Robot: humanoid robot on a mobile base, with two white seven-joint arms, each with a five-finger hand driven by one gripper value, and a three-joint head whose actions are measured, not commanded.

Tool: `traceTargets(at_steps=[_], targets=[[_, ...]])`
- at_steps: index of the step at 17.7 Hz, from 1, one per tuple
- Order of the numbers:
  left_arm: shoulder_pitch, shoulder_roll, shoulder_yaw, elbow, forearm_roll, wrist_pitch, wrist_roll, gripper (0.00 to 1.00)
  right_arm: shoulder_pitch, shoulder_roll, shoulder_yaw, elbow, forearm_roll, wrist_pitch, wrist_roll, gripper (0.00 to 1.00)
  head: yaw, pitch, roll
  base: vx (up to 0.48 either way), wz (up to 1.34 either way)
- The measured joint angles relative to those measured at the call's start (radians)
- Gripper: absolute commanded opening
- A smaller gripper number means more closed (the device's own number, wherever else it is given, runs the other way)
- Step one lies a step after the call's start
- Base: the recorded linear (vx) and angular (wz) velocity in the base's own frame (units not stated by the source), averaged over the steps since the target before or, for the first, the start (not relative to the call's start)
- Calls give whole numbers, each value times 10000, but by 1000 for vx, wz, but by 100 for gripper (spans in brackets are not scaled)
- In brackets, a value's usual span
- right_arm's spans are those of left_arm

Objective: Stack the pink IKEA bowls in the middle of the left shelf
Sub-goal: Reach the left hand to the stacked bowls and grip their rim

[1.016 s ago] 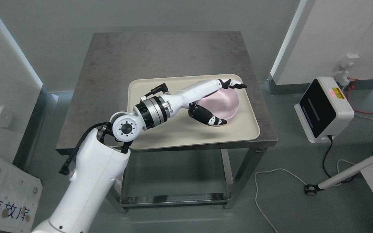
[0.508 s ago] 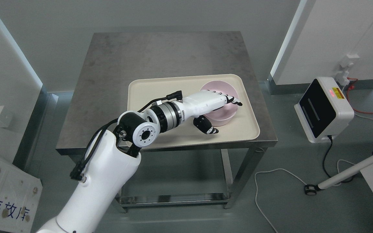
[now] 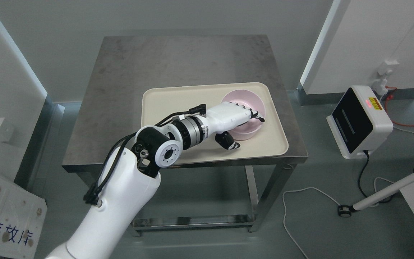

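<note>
I see the pink bowl [image 3: 244, 115] sitting at the right end of the cream tray [image 3: 178, 104], which lies on the steel table [image 3: 156, 61]. My left hand [image 3: 237, 120] lies over the bowl, fingers [image 3: 255, 114] curled over its inside and thumb [image 3: 228, 141] against the near outer wall, not yet gripping the rim. A white box-shaped device [image 3: 359, 122] stands on the floor to the right.

Matt, scuffed metal table [image 3: 149, 72], smooth matt plastic tray [image 3: 167, 100], satin pink bowl [image 3: 241, 99].
</note>
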Motion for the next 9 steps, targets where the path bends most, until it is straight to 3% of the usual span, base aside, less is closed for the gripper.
traceTargets(at_steps=[9], targets=[[-79, -53, -15, 463, -283, -71, 17, 62, 0, 0, 0, 0, 0, 0, 0, 100, 0, 0, 0, 0, 0]])
